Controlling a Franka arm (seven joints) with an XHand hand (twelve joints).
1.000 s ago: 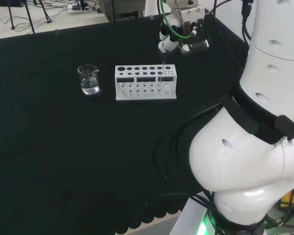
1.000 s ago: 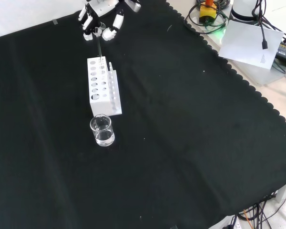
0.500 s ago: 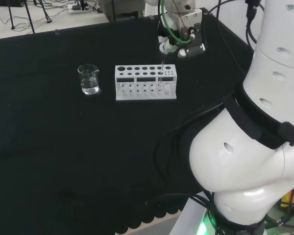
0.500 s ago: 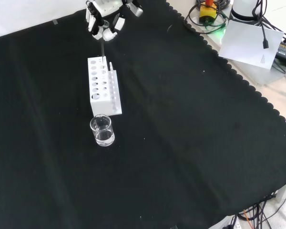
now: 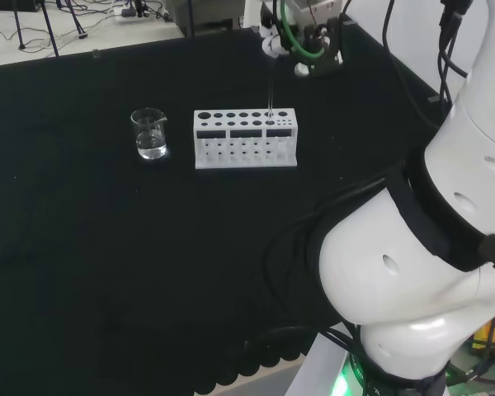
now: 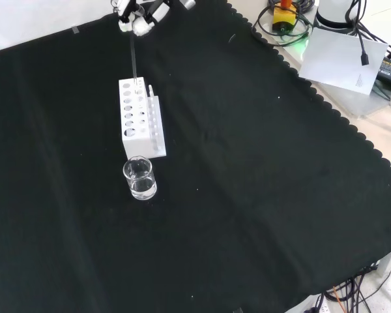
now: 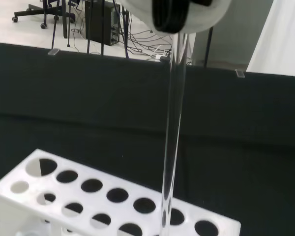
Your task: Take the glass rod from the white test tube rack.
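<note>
A thin clear glass rod (image 5: 270,99) hangs upright from my hand (image 5: 301,37), whose fingers are pinched round its top end. Its lower tip is at a hole near the right end of the white test tube rack (image 5: 245,150) in the head view. In the front view the hand (image 6: 138,16) is at the top edge, with the rod (image 6: 133,59) running down to the far end of the rack (image 6: 158,132). The wrist view shows the rod (image 7: 173,128) reaching down from the blurred hand (image 7: 187,7) to the rack's (image 7: 59,189) top plate.
A small glass beaker (image 5: 151,134) with a little clear liquid stands left of the rack in the head view, nearer than the rack in the front view (image 6: 139,178). Black cloth (image 6: 260,195) spreads wide around them.
My hand has risen, drawing the rod upward so that more of it shows above the rack. The rack and the beaker have stayed put.
</note>
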